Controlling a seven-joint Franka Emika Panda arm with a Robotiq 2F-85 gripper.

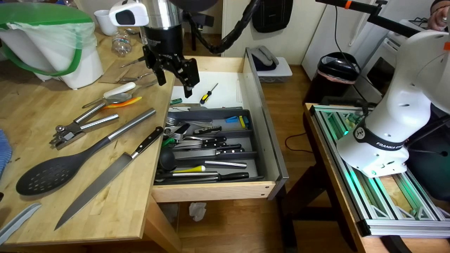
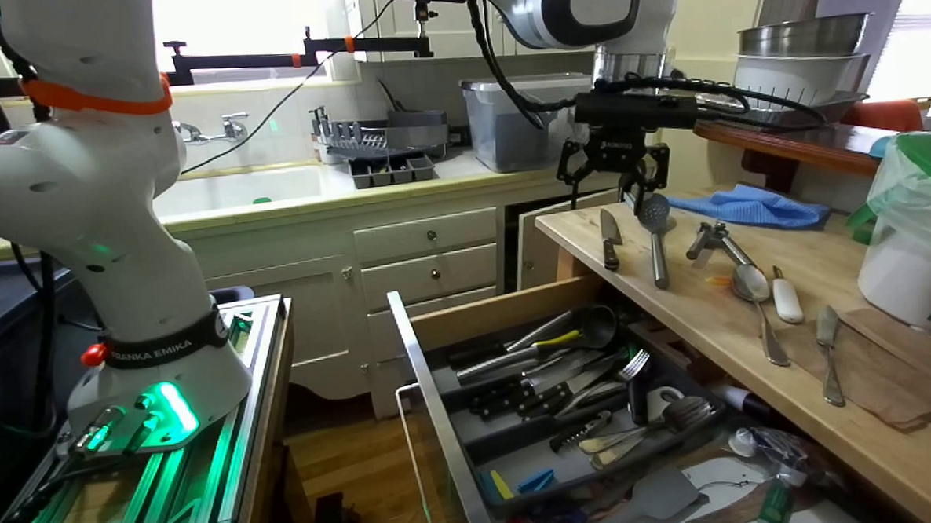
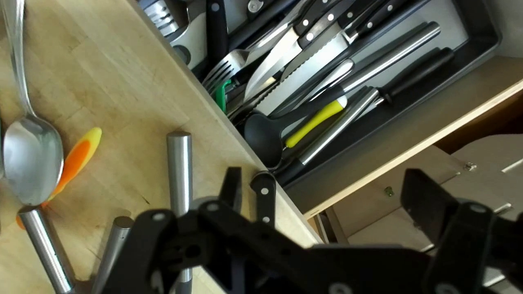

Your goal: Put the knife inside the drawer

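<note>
Knife (image 1: 102, 182) on the table (image 1: 119, 207), in an exterior view — we find the open drawer (image 1: 214, 191) at its two o'clock and the black claw (image 1: 175, 90), spread wide, hanging at its one o'clock.

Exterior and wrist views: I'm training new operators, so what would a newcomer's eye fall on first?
Probably the large chef's knife, lying on the wooden table beside the black slotted spoon. Next, perhaps, the drawer, open below the table's edge, its dark tray crowded with utensils. Then the open gripper, hanging above that edge.
</note>
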